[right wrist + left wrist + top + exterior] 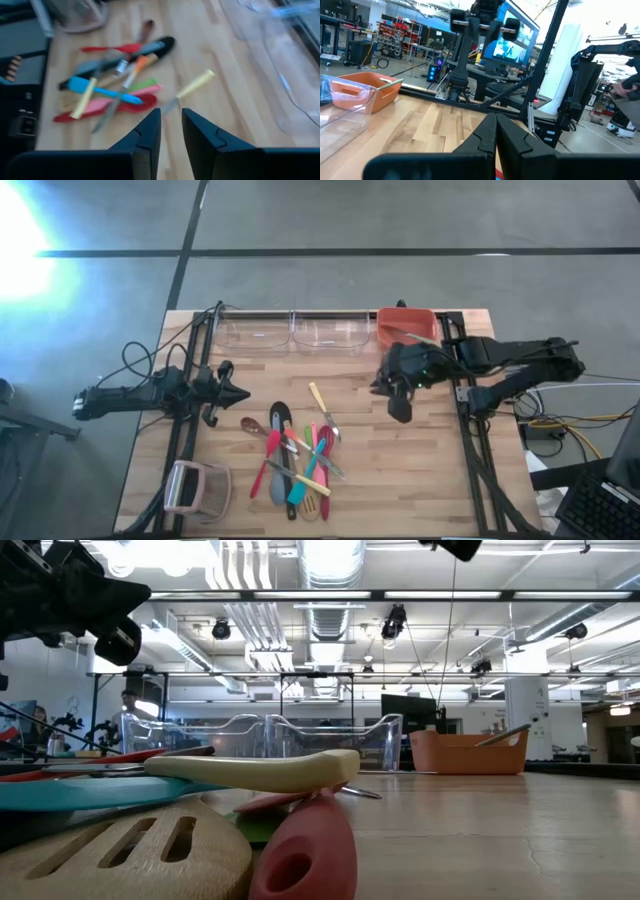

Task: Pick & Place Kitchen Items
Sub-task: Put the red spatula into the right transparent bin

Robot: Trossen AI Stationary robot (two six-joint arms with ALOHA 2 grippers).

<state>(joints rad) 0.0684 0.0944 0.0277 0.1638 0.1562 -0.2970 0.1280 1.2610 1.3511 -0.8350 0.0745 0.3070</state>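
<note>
The right gripper (400,406) hangs above bare wood between the orange bin (406,327) and the utensil pile (295,460), its two dark wedge-shaped fingers (145,137) set a narrow gap apart with nothing between them. Past those fingers its wrist camera looks down on the pile: a cream-handled utensil with a metal head (187,91) lies nearest, just ahead of the fingertips and apart from the rest, then a pink spatula (112,102), a teal-headed one (97,89), a red spoon (112,48) and a black one (160,45) crossing each other loosely.

The left gripper (236,393) sits at the table's left side, level with the top of the pile, its tapered fingers (492,137) pressed together and empty.

Only the overhead camera gives the full layout: a plank-grained wooden table (420,480), two clear plastic bins (295,332) in a row with the orange one along the far edge, and a boxy pinkish-white handled object (190,487) at the near left corner.

The table-level camera alone shows the utensils' surfaces close up: a slotted wooden turner (130,850), a matte red silicone handle with a hanging hole (305,860), a smooth cream handle (265,770) lying over them. It and the left wrist camera also show a slim utensil (502,735) leaning on the orange bin's rim.
</note>
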